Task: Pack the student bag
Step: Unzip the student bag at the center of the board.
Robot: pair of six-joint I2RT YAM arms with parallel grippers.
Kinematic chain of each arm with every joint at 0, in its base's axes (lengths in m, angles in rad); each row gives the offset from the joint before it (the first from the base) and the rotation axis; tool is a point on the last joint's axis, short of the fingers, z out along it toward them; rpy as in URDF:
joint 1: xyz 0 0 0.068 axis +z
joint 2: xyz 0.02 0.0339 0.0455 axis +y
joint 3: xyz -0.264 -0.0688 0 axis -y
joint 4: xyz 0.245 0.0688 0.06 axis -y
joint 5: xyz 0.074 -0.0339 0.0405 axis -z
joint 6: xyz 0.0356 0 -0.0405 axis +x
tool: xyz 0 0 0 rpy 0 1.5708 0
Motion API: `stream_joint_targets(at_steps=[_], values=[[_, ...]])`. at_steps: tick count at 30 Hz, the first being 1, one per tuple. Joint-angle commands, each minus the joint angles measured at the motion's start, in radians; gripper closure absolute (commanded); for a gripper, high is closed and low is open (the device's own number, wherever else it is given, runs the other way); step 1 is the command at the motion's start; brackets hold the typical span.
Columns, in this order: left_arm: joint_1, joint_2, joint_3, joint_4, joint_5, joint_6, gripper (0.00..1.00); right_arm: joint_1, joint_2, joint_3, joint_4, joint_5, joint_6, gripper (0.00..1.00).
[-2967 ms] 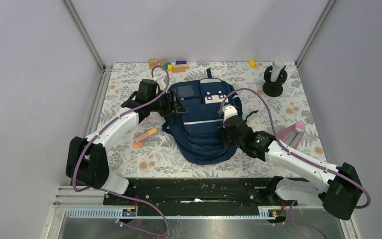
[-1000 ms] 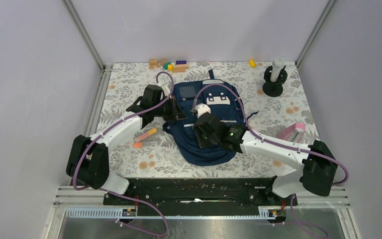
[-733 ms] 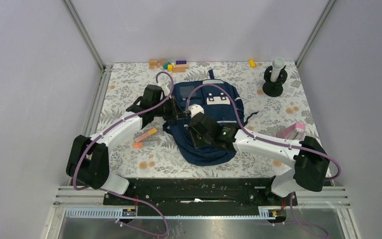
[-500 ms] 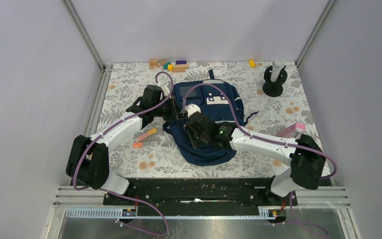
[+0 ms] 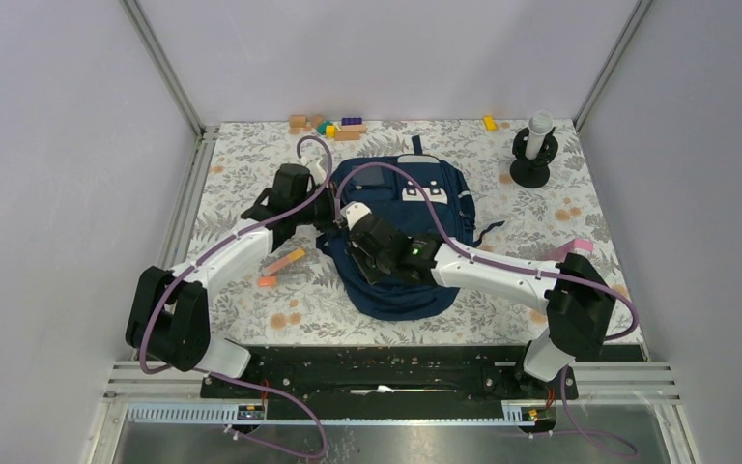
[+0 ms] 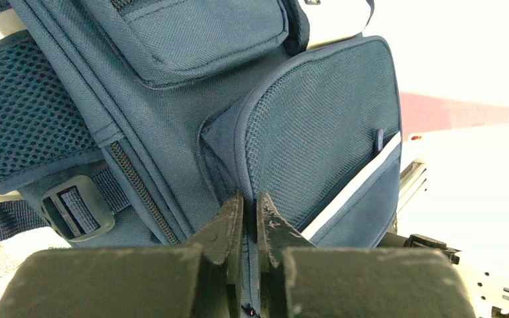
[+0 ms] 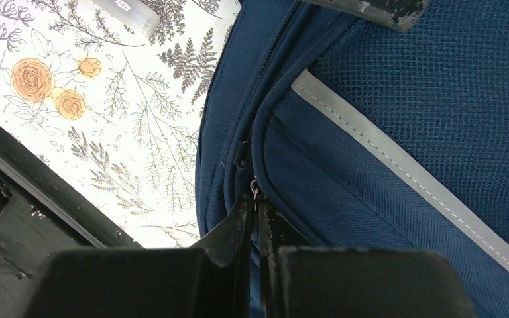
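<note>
Seemingly early: the left claw [image 6: 248, 199] pinches the student bag [image 5: 396, 300] fabric, the right claw [image 7: 253, 202] grips a zipper pull [image 7: 254, 189], and nothing looks packed yet.

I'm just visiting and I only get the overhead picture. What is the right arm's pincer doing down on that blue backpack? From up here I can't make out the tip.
Observer: The right pincer is shut on a small zipper pull, at a seam near the edge of the student bag.
Visitor: And the other arm, is it just resting beside the bag?
Observer: No. The left pincer is shut on a fold of the bag's fabric, right at the lower corner of a mesh pocket.
</note>
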Motion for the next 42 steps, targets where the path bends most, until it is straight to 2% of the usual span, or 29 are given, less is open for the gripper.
stream_joint_targets(at_steps=[1, 2, 6, 9, 15, 19, 24, 30, 35, 38, 42], values=[[-0.020, -0.077, 0.008, 0.070, 0.191, -0.051, 1.00, 0.006, 0.005, 0.061, 0.253, 0.002, -0.073, 1.00], [-0.010, -0.076, 0.005, 0.074, 0.197, -0.055, 1.00, 0.006, -0.007, 0.056, 0.252, 0.003, -0.083, 1.00], [0.028, -0.065, 0.003, 0.082, 0.218, -0.069, 1.00, 0.006, -0.102, -0.011, 0.240, -0.007, -0.135, 0.74], [0.031, -0.052, 0.022, 0.045, 0.217, -0.041, 1.00, 0.006, -0.207, -0.084, 0.213, 0.006, -0.175, 0.61], [0.031, -0.018, 0.069, -0.028, 0.202, 0.015, 1.00, 0.004, -0.402, -0.221, 0.161, 0.165, -0.287, 0.48], [0.031, -0.007, 0.099, -0.082, 0.178, 0.067, 1.00, -0.024, -0.472, -0.321, 0.174, 0.253, -0.359, 0.43], [0.033, 0.013, 0.143, -0.146, 0.159, 0.126, 1.00, -0.109, -0.513, -0.453, 0.234, 0.248, -0.422, 0.43], [0.039, 0.056, 0.181, -0.185, 0.166, 0.152, 1.00, -0.117, -0.543, -0.539, 0.318, 0.266, -0.496, 0.44], [0.047, 0.083, 0.202, -0.200, 0.160, 0.161, 1.00, -0.117, -0.572, -0.530, 0.293, 0.192, -0.464, 0.46], [0.057, 0.090, 0.206, -0.203, 0.155, 0.163, 1.00, -0.115, -0.612, -0.535, 0.267, 0.114, -0.433, 0.37], [0.062, 0.096, 0.215, -0.208, 0.157, 0.164, 1.00, -0.114, -0.638, -0.566, 0.283, 0.069, -0.432, 0.36]])
